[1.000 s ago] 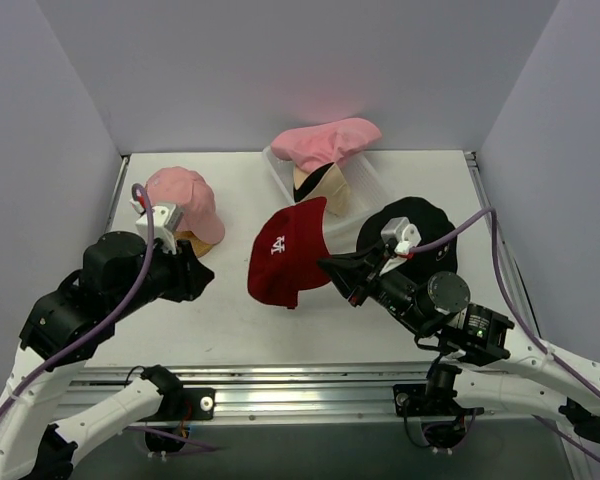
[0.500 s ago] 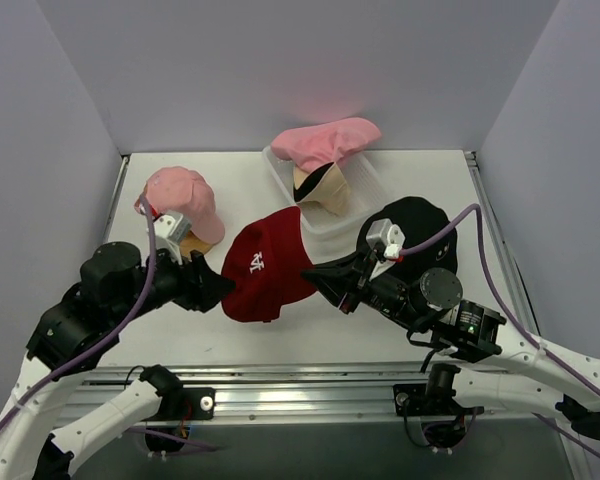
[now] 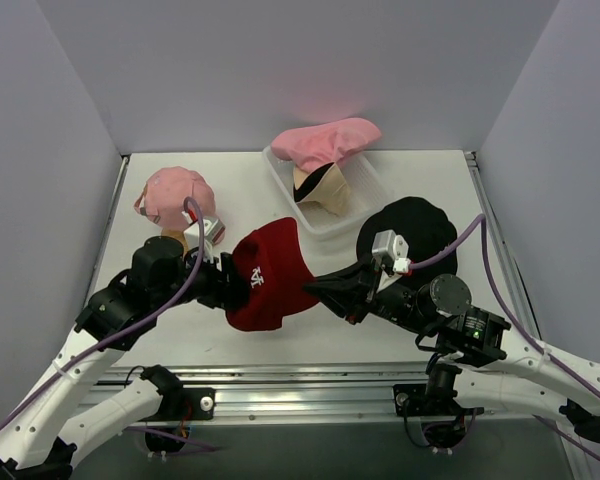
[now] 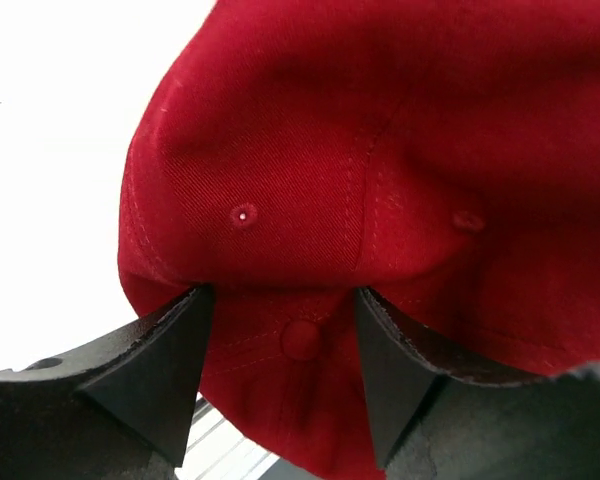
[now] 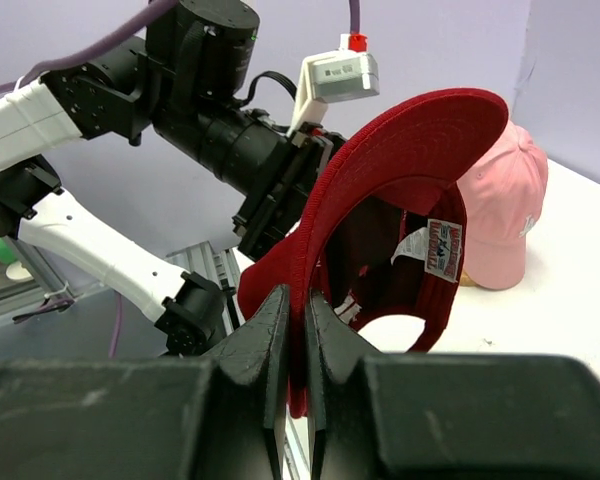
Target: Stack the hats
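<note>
Passing the red cap (image 3: 268, 272) from arm to arm looks like the step in hand. The right tool (image 5: 298, 330) is clenching the cap's rim edge-on and holding it lifted over the desk (image 3: 280, 335), between the two arms, with its hollow facing the right wrist camera. The left tool (image 4: 280, 300) is partly open and closing, its fingers (image 4: 160, 350) flanking the crown close to the top button; whether they are pressing the fabric I cannot tell.

To do this well, the left tool should be gathering a generous fold of crown and closing firmly while the right one is keeping its pinch, since soft cloth sags and slips. The likely target, the pink cap (image 3: 178, 193), is sitting on a wooden stand (image 3: 173, 240) at the left, so the red cap should be travelling there hollow-down.
</note>
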### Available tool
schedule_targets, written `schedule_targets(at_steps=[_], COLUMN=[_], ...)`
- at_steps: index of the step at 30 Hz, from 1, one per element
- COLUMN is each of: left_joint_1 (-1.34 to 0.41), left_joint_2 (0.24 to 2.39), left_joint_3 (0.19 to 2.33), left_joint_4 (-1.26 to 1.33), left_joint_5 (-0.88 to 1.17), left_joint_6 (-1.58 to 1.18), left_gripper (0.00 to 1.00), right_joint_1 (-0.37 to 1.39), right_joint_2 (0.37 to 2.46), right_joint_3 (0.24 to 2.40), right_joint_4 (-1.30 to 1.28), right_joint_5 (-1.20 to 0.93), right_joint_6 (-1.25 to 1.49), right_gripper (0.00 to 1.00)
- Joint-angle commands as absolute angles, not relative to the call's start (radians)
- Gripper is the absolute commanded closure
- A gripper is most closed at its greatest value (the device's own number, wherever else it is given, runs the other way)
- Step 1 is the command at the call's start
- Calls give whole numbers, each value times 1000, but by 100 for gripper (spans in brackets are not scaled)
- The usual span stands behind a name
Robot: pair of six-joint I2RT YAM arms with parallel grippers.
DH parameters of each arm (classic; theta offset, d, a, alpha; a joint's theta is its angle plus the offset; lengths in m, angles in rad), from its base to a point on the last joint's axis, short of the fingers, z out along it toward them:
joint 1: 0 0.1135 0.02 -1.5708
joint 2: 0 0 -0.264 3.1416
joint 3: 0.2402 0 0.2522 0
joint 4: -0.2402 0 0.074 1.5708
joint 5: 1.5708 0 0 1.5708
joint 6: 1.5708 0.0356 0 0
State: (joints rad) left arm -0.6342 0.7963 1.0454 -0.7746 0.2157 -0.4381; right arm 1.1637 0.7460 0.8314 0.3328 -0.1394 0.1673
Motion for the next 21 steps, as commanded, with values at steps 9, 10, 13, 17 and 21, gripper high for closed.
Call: schedule_targets(at_steps=[9,10,13,17,21], left_joint_1=[-634,-634,-634,-635,-634], left_joint_2=[739,718,680,640,633], left_joint_3=[1051,1096,1166,1264,1218], left_joint_4=[-705,-728,-804,-885,-899], left_joint_5=[198,189,172,167,126], left_joint_6=[-453,-449,-440,-437,-420], left_gripper=[98,98,98,98,98], right_joint_1=[1160,1160,1160,1160,1157], right_joint_2=[724,706,675,634,624], right_joint_3=[790,767,735,700,698], right_joint_4=[437,430,417,390,422], right_joint_5=[-84,-57,-8,28,-37], right_joint_6=[155,150,138,130,136], right_gripper=[100,100,100,100,100])
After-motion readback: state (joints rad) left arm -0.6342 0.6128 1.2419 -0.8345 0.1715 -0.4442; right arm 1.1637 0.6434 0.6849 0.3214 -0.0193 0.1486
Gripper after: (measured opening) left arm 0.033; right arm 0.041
